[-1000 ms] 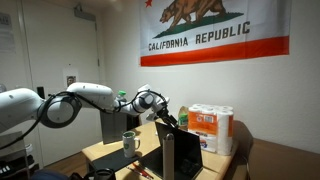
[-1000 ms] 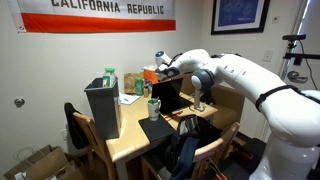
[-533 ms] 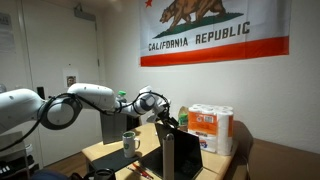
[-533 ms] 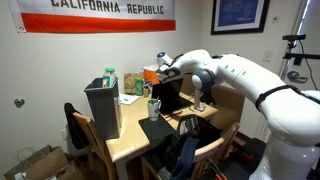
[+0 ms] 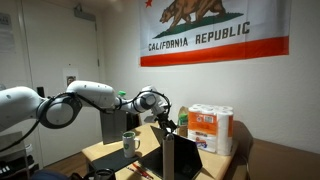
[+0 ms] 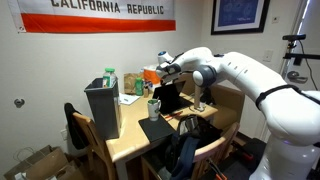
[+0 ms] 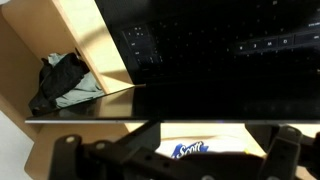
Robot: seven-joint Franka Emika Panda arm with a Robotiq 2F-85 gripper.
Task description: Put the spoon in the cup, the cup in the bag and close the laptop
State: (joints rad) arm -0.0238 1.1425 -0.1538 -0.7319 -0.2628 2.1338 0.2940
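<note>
The dark grey laptop (image 6: 168, 98) at mid-frame stood open, so closing it remained. The black gripper (image 7: 176, 148), jaws spread and empty, hovered near its lid edge.

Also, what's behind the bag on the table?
A pack of paper towels stands behind the bag, with a green bottle beside it. The bag covers the pack's lower corner, and anything low between them cannot be seen.

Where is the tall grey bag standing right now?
In an exterior view the bag stands upright on the wooden table, toward the picture's left, with the open laptop to its right.
</note>
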